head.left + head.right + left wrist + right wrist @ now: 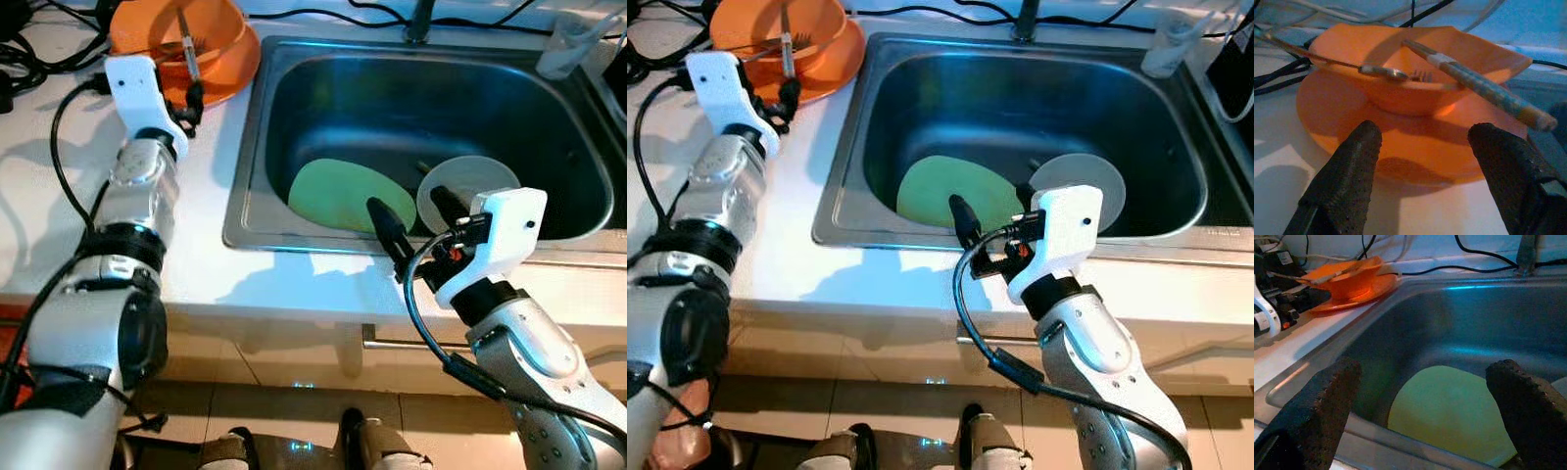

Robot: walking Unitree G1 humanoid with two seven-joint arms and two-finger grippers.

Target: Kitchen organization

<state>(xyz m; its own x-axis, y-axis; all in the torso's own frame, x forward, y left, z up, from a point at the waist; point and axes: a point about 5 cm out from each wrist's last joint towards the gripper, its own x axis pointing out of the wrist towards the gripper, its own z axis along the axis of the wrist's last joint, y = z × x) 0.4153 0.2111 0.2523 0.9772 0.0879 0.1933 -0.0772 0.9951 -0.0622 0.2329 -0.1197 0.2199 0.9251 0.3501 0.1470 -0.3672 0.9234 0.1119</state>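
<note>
An orange bowl point(176, 34) stands on an orange plate point(230, 73) at the back left of the white counter. A fork point(1386, 72) and a chopstick point(1484, 88) lie across the bowl. My left gripper point(1422, 142) is open just short of the plate's near edge, not touching it. In the steel sink point(255, 196) a green plate point(338, 191) and a grey plate point(475, 181) lie side by side. My right gripper point(407, 201) hovers open over the sink's front rim, above the green plate point(1449, 406), with nothing between its fingers.
Black cables point(29, 49) lie on the counter at the far left behind the bowl. A tap point(421, 20) rises behind the sink, and a clear cup point(568, 44) stands at the back right corner. A cabinet handle point(402, 343) runs below the counter edge.
</note>
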